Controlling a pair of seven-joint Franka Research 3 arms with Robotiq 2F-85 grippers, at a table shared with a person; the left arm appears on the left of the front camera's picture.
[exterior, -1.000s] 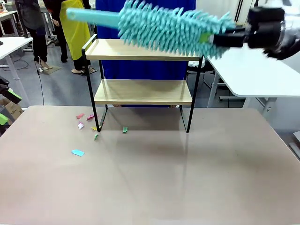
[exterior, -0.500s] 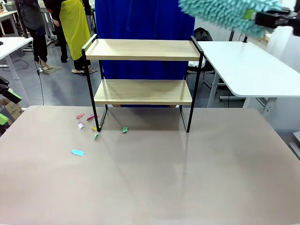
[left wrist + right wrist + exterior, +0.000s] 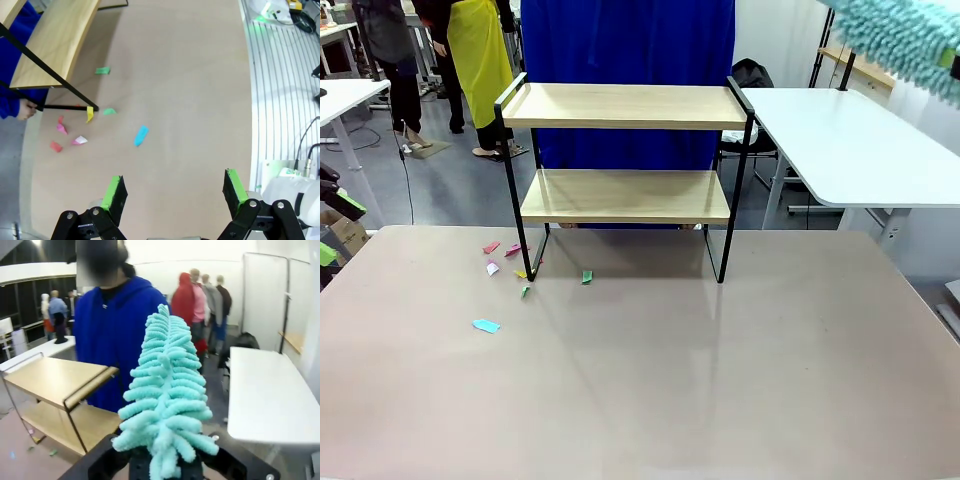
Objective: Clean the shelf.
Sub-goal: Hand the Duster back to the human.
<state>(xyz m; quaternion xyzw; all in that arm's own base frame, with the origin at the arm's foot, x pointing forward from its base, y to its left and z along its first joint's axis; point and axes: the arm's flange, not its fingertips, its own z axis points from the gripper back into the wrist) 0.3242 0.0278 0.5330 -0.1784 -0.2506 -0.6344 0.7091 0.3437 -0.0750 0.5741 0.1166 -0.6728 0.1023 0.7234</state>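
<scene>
Behind the big tan table (image 3: 640, 380) you see a person in a blue top (image 3: 112, 335) and white side tables (image 3: 850, 150). At the far edge of the tan table stands the small two-tier shelf with light wooden boards and thin black metal legs (image 3: 625, 195). Little bits of coloured paper (image 3: 505, 270) lie on the table by its left legs.

Your right gripper (image 3: 165, 460) is squeezed shut on the fluffy light-blue duster (image 3: 167, 410), which points up and away from it. From the front, you see just the duster's fluffy end at the top right corner (image 3: 910, 40), well away from the shelf.

Your left gripper (image 3: 172, 195) hangs above the table with its green-padded fingers (image 3: 112, 192) wide apart, holding nothing.

A second ago the duster was held in the air above the shelf's top board; now it has swung off to the right.
</scene>
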